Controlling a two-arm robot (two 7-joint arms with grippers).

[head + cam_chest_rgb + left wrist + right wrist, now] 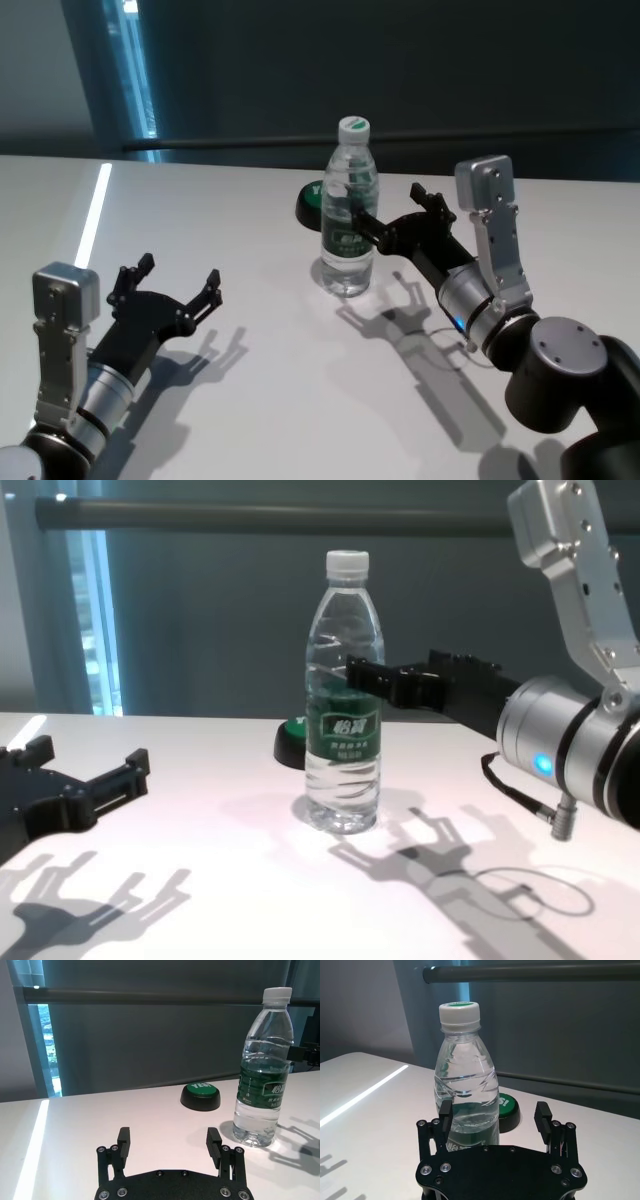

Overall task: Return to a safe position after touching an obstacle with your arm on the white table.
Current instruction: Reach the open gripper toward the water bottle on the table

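My right gripper (pixel 395 212), fingers apart, hangs at the bottle's (pixel 349 215) three o'clock, one finger against its label. Nearly full, tall and smooth, it should tip easily; grip mid-label. It stands mid-table (pixel 250 390). My left gripper (pixel 168 283) idles open at eight o'clock.

Looks like a robot test room in an office-type building. Plain white tabletop (pixel 250 400), wide and bare apart from one water bottle (pixel 349 210) and a low black-and-green round button (pixel 200 1096). Behind it, a dark grey roller blind (pixel 150 1045) over tall glazing, with a horizontal rail (pixel 280 516) and a daylight strip at the window edge (pixel 140 70). No household furnishings in sight.
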